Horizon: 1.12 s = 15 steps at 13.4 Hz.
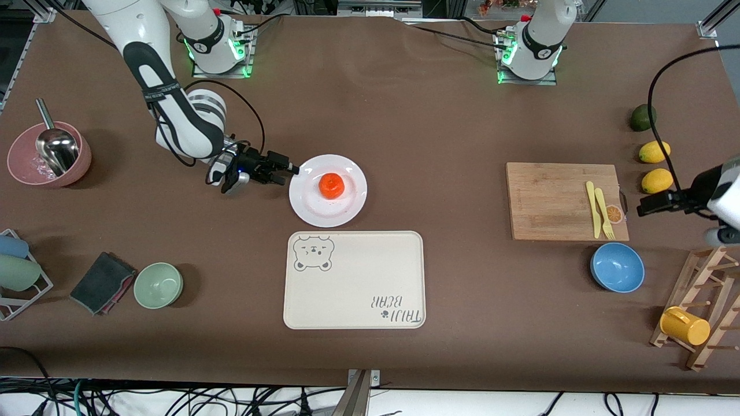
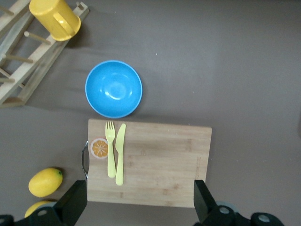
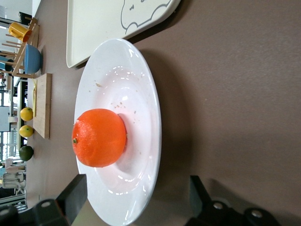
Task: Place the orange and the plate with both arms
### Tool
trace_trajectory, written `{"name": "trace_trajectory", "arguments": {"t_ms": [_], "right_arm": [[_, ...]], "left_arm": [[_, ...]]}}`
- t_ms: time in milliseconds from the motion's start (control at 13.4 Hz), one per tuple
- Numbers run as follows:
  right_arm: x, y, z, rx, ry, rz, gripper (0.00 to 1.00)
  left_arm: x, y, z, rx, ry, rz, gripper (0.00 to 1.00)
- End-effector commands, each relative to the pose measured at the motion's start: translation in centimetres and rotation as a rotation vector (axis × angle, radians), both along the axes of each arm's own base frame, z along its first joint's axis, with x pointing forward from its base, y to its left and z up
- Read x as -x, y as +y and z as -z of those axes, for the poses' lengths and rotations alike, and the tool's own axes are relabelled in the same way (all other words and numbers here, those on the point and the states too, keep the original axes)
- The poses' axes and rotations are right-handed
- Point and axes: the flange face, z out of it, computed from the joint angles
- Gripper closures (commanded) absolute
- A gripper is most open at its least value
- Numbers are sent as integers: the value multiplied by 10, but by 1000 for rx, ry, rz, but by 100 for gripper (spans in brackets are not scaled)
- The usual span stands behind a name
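Two arms work this brown counter (image 1: 404,127), and both are moving. The right gripper (image 1: 287,174) sits low at the rim of the plate (image 1: 352,202), on the side toward the right arm's end of the counter, its fingers (image 3: 70,197) spread with the plate's edge between them and not clamped. The orange (image 1: 332,186) rests in the middle of the plate, and the plate lies flat on the counter just beside the tray (image 1: 370,277), which is nearer to the front camera. The left arm is moving, its gripper (image 1: 650,207) hanging released over the counter just off the end of the cutting board (image 1: 549,202), near two lemons (image 1: 657,181). A fork (image 1: 605,215) and knife (image 1: 592,208) lie side by side on that board, and a blue bowl (image 1: 617,267) sits nearer the front camera than the board.
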Motion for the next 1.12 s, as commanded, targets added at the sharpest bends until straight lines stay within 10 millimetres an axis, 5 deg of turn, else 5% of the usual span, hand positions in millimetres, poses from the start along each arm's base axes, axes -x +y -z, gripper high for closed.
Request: {"name": "trace_trajectory", "arguments": {"t_ms": [0, 373, 1044], "right_arm": [[-5, 5, -2, 10, -21, 12, 9], [-2, 22, 0, -1, -16, 25, 24], [-4, 25, 22, -6, -62, 21, 49]], "left_arm": [[45, -7, -22, 26, 1, 32, 0], [73, -41, -47, 30, 106, 99, 0], [62, -34, -53, 69, 79, 102, 0]]}}
